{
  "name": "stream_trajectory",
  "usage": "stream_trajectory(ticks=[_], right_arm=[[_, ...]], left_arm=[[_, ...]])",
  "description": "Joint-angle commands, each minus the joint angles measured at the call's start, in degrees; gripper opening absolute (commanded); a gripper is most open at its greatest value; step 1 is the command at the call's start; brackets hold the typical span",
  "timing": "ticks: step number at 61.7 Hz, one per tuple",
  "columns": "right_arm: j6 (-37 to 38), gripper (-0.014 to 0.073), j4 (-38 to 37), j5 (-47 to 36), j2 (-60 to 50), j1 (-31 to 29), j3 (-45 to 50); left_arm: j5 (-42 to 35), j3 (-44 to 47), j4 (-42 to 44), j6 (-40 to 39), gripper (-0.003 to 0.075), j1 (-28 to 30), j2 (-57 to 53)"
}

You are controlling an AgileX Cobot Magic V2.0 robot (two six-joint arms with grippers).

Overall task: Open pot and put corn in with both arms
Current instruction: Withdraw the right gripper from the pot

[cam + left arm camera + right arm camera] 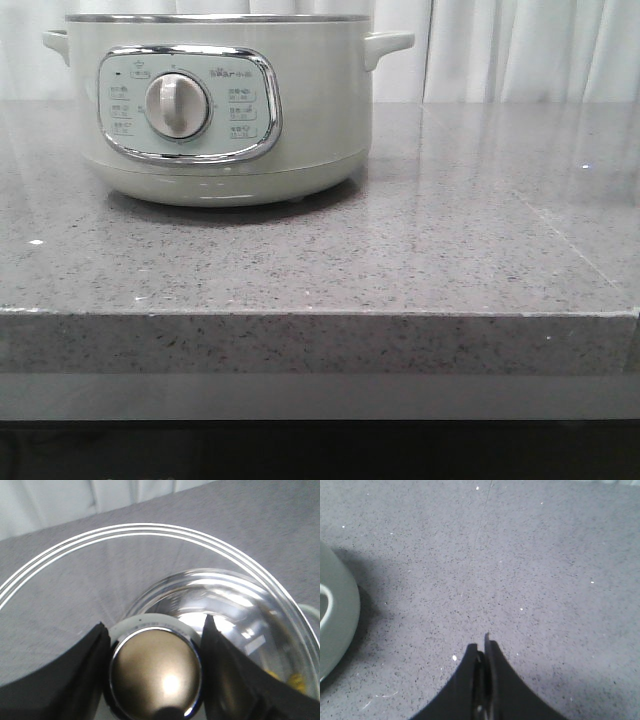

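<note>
Left hand (155,672) clamps lid knob (155,675); right hand (482,650) closed, empty, beside pot (335,620).

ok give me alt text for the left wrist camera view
The left gripper has its black fingers closed on the round metallic knob of a clear glass lid. The lid is seen from above against the grey speckled counter; small yellow bits show through it near the edge.

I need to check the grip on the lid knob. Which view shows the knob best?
The left wrist view: the knob sits between the left gripper fingers. The front and right wrist views don't show it.
</note>
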Motion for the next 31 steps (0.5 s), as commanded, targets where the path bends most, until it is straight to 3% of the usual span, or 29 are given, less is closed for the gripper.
stream_trajectory(ticks=[1,18,31], right_arm=[[-0.7,-0.0118,0.2,-9.8,-7.5,-0.3,5.4],[-0.7,-0.0118,0.2,-18.4,-25.3,-0.3,24.0],[-0.7,-0.0118,0.2,-17.2,-30.9,-0.3,27.7]], left_arm=[[-8.1,-2.4,-1.8,-0.1,0.0188,-2.3,-2.4],[-8.8,-5.3,-1.7,-0.1,0.0188,-5.8,2.4],[-7.0,-10.5,-1.6,-1.7,0.0188,-6.1,7.6]])
